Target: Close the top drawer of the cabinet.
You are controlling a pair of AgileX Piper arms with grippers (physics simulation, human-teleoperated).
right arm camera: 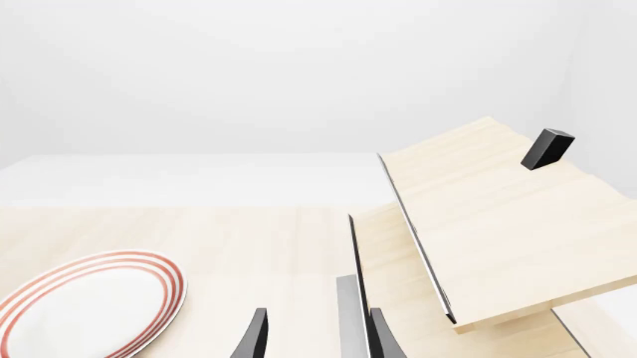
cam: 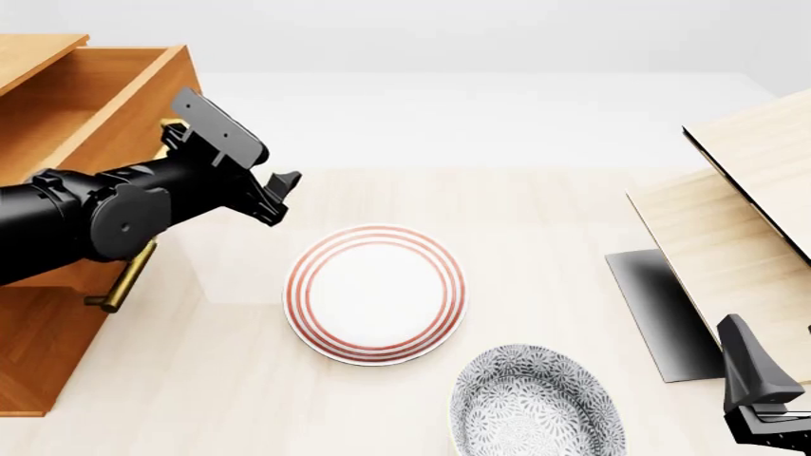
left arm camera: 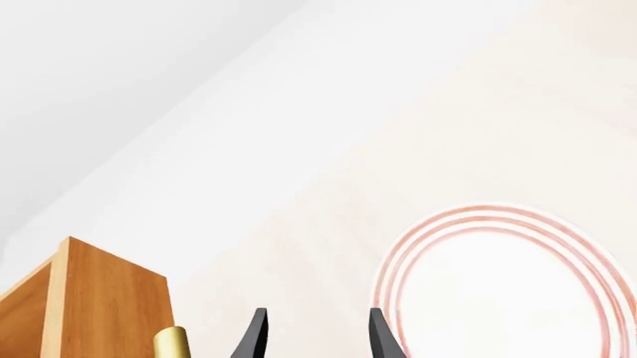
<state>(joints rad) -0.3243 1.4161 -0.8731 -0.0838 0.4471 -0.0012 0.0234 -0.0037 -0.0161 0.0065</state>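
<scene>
Front view: top drawer (cam: 76, 95) pulled out of orange wood-grain cabinet (cam: 38, 351), brass bar handle (cam: 127, 277) | left gripper (cam: 273, 195) beside drawer front, fingers spread, empty | right gripper (right arm camera: 316, 335) spread | red-ringed round plate (cam: 375, 294) right of cabinet

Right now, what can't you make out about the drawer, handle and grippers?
- top drawer: front view, left edge cuts it off and the left arm covers its front.
- brass handle: front view, only the lower end shows below the arm and a bit of the upper end above it; left wrist view shows just a stub.
- left gripper: contact with the drawer cannot be told.
- right gripper: partly cut off in front view.
</scene>
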